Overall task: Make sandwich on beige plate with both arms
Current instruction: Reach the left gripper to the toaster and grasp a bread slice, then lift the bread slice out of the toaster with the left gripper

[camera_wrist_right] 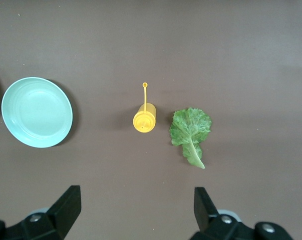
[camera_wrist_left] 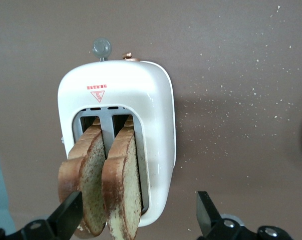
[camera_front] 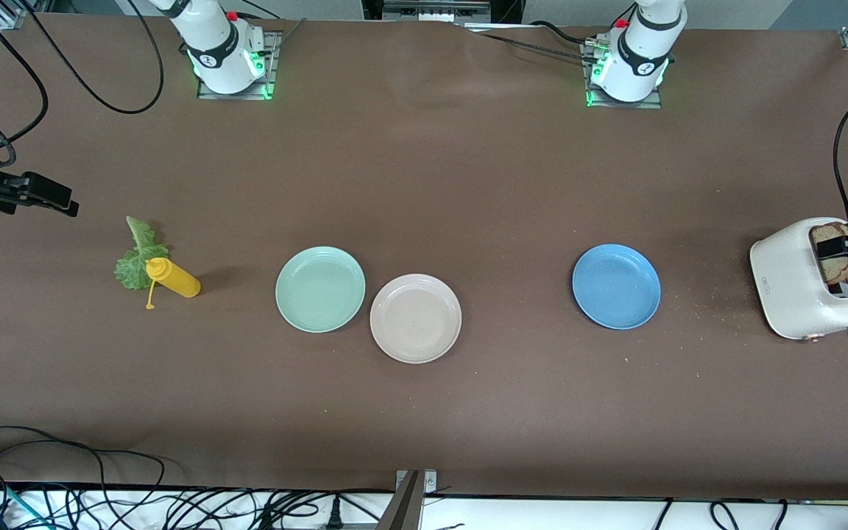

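Brown desk (camera_front: 424, 162), crumb-speckled near the left arm's end. White toaster (camera_front: 799, 283) close to that end's edge, red warning mark on top, round grey knob and copper-coloured lever on one face. Blue plate (camera_front: 616, 286) between toaster and desk middle. Mint-green plate (camera_front: 320, 288) toward the right arm's end. Yellow squeeze bottle (camera_front: 172, 277) near that end, upright, open cap dangling on its strap. Black cables (camera_front: 63, 471) along the desk edge nearest the front camera.
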Controlling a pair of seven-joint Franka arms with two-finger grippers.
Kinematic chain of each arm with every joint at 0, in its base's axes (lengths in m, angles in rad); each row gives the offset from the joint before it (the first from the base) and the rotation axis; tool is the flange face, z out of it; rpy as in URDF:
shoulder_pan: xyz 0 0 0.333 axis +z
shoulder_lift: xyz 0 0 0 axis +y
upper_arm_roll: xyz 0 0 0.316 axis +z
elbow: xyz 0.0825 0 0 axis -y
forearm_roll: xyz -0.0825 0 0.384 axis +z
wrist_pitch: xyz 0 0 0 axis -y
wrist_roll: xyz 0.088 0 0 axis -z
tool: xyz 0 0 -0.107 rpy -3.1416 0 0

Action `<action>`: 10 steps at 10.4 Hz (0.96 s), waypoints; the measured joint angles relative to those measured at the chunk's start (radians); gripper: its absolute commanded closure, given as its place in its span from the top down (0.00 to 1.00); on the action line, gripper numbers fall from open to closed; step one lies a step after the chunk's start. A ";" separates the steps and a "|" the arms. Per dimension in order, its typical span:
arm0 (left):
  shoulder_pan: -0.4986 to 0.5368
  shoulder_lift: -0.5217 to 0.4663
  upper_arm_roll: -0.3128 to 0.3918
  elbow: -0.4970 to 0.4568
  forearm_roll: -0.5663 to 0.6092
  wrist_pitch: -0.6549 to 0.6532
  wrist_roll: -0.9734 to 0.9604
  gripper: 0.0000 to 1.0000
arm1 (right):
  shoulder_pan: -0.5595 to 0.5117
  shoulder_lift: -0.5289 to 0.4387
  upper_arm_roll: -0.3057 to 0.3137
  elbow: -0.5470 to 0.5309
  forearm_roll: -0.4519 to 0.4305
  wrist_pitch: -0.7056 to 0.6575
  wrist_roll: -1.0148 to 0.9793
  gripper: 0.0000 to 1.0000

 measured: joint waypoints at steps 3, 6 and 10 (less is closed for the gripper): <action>0.012 -0.001 0.002 -0.057 -0.002 0.057 0.000 0.95 | 0.001 0.001 0.000 0.000 0.001 0.000 0.000 1.00; 0.021 -0.014 0.014 -0.086 -0.003 0.071 0.000 0.58 | 0.001 0.001 0.000 0.000 0.001 0.000 0.000 1.00; 0.023 -0.070 0.035 -0.150 -0.003 0.105 0.000 0.00 | 0.002 0.001 0.001 0.000 0.001 0.000 0.000 1.00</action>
